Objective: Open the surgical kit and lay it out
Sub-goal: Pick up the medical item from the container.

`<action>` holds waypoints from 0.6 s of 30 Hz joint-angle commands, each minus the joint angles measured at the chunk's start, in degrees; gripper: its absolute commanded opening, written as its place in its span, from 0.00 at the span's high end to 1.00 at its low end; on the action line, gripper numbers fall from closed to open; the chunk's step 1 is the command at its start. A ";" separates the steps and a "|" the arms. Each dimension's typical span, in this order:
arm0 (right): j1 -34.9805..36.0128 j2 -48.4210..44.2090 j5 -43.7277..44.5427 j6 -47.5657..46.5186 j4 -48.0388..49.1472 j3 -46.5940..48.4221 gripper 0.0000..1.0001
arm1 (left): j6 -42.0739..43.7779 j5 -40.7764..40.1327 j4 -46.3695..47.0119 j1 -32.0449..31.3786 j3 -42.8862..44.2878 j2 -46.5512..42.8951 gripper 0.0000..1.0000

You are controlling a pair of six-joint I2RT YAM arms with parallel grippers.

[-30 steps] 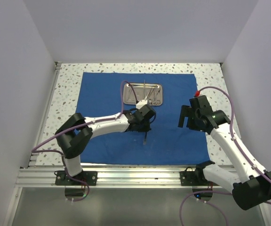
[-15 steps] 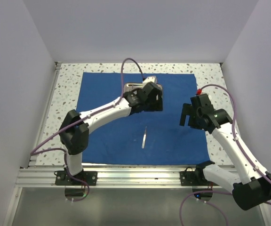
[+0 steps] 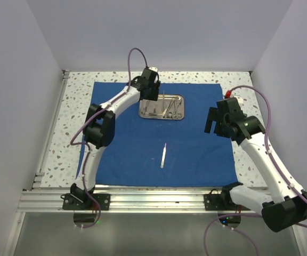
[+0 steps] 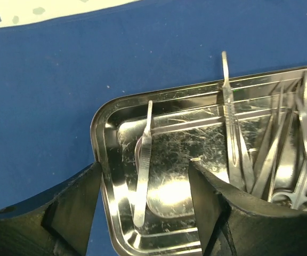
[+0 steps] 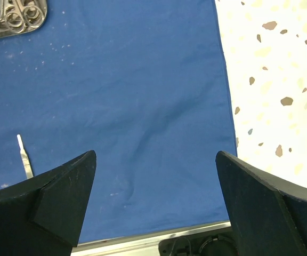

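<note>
The royal-blue cloth (image 3: 121,144) lies spread flat on the table. The steel tray (image 3: 148,110) sits on its far middle. One thin silver tool (image 3: 163,156) lies alone on the cloth's near middle. My left gripper (image 3: 149,93) is open and empty over the tray's left end. In the left wrist view its gripper (image 4: 145,165) straddles a flat silver tool (image 4: 143,176) lying in the tray (image 4: 103,154). Scissors and forceps (image 4: 281,154) are piled at the tray's right. My right gripper (image 3: 213,127) is open and empty above the cloth's right part (image 5: 132,96).
Speckled tabletop (image 3: 76,106) surrounds the cloth, with white walls on three sides. A metal rail (image 3: 143,197) runs along the near edge. In the right wrist view the lone tool (image 5: 24,162) and the tray's ring handles (image 5: 12,13) show at the left.
My left gripper let go of the thin tool on the cloth's near middle and moved back to the tray's left end. My right arm hardly moved.
</note>
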 commanded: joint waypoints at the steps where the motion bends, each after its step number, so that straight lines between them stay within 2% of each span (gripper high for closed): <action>1: 0.11 2.63 3.06 -0.06 0.66 3.47 0.01 | 5.26 2.64 1.02 0.51 5.12 1.71 0.30; 11: 0.02 9.05 3.59 -1.03 0.92 6.20 0.02 | 5.35 3.70 1.11 2.62 11.35 9.01 0.32; 18: -0.24 13.01 2.98 -2.43 2.06 8.40 0.02 | 5.62 3.26 0.15 2.62 13.03 12.09 0.36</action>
